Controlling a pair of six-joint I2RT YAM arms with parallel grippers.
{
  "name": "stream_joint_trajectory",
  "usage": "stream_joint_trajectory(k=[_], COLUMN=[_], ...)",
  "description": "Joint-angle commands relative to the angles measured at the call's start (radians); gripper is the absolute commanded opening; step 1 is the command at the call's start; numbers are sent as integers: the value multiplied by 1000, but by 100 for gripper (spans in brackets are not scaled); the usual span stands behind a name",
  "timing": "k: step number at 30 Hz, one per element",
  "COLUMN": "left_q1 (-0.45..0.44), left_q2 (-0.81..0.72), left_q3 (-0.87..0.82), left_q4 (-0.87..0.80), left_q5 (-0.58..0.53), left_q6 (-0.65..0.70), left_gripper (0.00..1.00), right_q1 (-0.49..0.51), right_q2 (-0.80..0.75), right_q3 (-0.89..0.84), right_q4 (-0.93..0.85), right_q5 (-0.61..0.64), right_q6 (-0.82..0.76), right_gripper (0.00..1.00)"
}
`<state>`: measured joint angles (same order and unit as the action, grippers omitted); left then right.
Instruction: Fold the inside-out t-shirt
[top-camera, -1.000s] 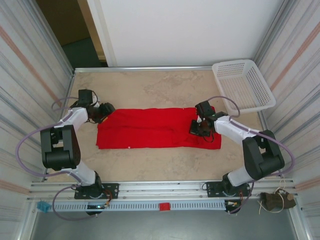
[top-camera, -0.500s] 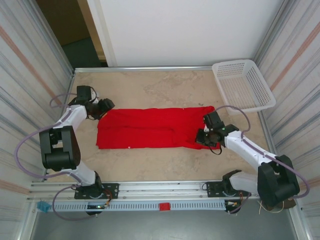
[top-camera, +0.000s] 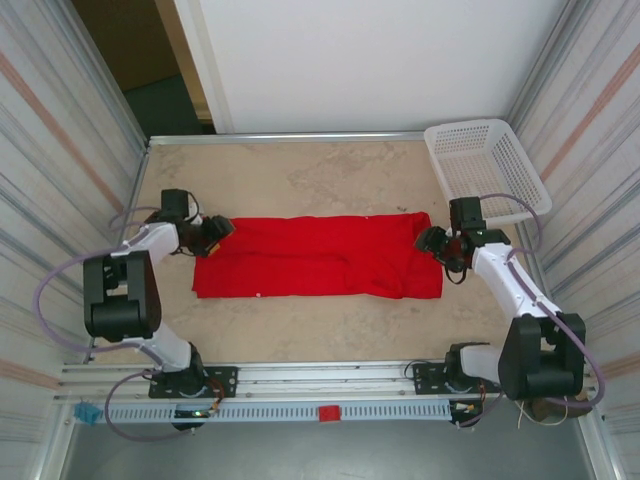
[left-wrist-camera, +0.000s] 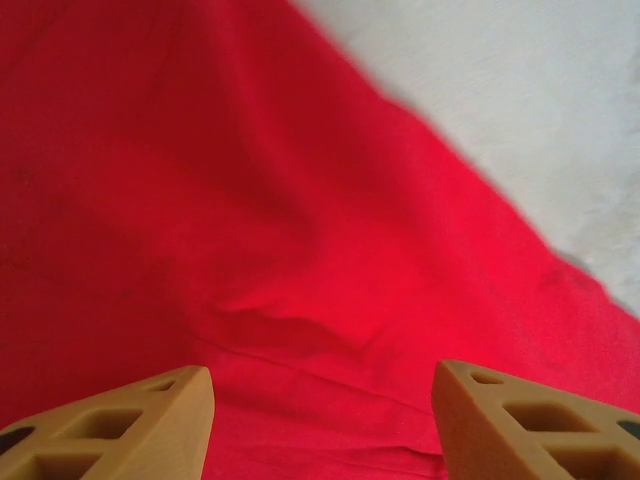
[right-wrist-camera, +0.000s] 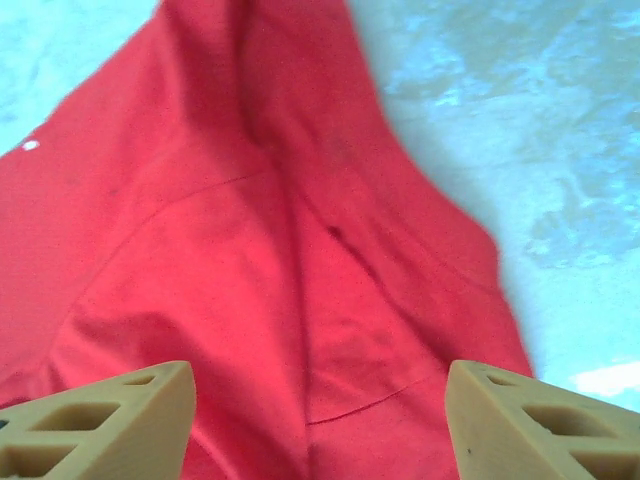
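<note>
The bright red soft cloth t-shirt (top-camera: 315, 257) lies flat as a long band on the beige mottled tabletop (top-camera: 300, 180). The left claw (top-camera: 217, 228) and the right claw (top-camera: 433, 241) hang over its opposite ends, both spread apart and empty, likely so each can pinch an end for folding.

One inside-out t-shirt (top-camera: 315, 258), a single red garment, is counted on the one bench (top-camera: 300, 175), and one white mesh basket (top-camera: 470, 126) is counted at its far right corner. Two arms are counted, the left arm (top-camera: 125, 300) and the right arm (top-camera: 505, 280), each ended by one end effector, so that two are found in all: the left end effector (top-camera: 215, 228) and the right end effector (top-camera: 435, 243). Two tan fingers (left-wrist-camera: 130, 425) are shown in the left wrist view and two more in the right wrist view, four being counted together.
</note>
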<state>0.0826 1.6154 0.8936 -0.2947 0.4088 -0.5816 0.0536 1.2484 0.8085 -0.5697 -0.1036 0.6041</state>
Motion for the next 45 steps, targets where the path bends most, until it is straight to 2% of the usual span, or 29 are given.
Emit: stream_joint_trajectory(k=[1,5,9,13,17,23,27,33,37,41,45], left_q1=[-5,26,45,37,3,-7,-2,20,32,37,39], left_q2=[37,61,60,41,12,40,80,114,118,115,85], left_q3=[-7,0,49,102,112,66,57,57,66,84,112], left_q4=[28,16,-17,-47,-45,-2,9,17,11,-1,-17], left_q5=[-29,-59,-71,-46,-36,-38,-53,-66,-71,-70,-54], left_q6=[-8,8,43,51,41,22,19,24,31,37,52], left_gripper=[59,59,59,59,59,59,59,59,59,59,59], right_q1=[-27,-32,-33,12,79,118,104,30,5,3,15], right_q2=[41,100,165,208,292,464,528,568,580,558,458], right_q3=[32,41,62,116,200,296,314,292,285,297,299], right_q4=[-4,33,79,122,172,288,301,277,265,243,226], right_q5=[13,16,-4,-56,-95,-154,-121,-67,-74,-94,-121], right_q6=[-43,-58,-49,-33,6,77,79,71,65,56,31], right_gripper=[71,77,76,57,33,25,23,22,26,29,29])
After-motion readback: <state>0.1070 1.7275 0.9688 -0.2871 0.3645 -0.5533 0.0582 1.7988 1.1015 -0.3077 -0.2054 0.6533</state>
